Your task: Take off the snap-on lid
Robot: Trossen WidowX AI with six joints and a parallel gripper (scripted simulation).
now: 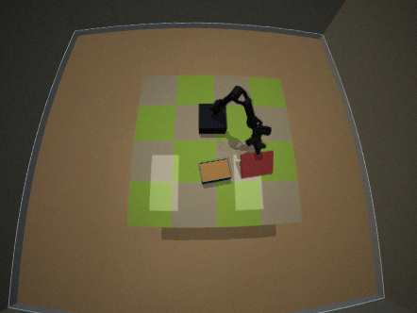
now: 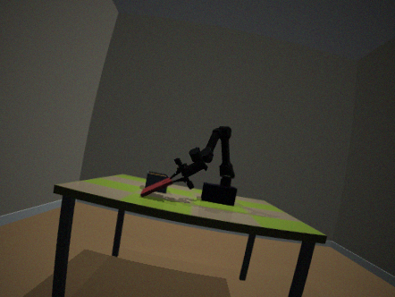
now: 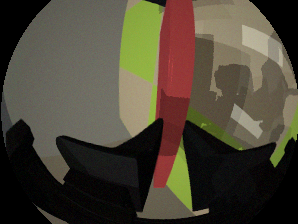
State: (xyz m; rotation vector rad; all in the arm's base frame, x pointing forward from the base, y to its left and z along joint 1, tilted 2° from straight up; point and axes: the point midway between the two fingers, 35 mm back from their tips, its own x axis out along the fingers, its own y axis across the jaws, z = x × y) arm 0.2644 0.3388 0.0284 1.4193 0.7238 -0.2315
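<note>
The red lid (image 1: 257, 166) (image 2: 155, 188) (image 3: 177, 65) is off the box and tilted. It slopes down from the fingers to its far edge, low over the table; I cannot tell whether that edge touches. My gripper (image 1: 258, 151) (image 2: 172, 180) (image 3: 172, 124) is shut on the lid's near edge. The wrist view shows the lid edge-on between the two black fingers. The storage box (image 1: 215, 171) (image 2: 154, 180) stands open beside the lid, to its left in the top view, with dark walls and an orange inside. The lid partly hides it in the exterior view.
The dark block at the arm's base (image 1: 208, 123) (image 2: 218, 194) stands on the checkered green and grey table (image 1: 193, 203) (image 2: 290, 222), behind the box in the top view. The table's side edge is to the right of the lid there. Pale light patches lie across the table top.
</note>
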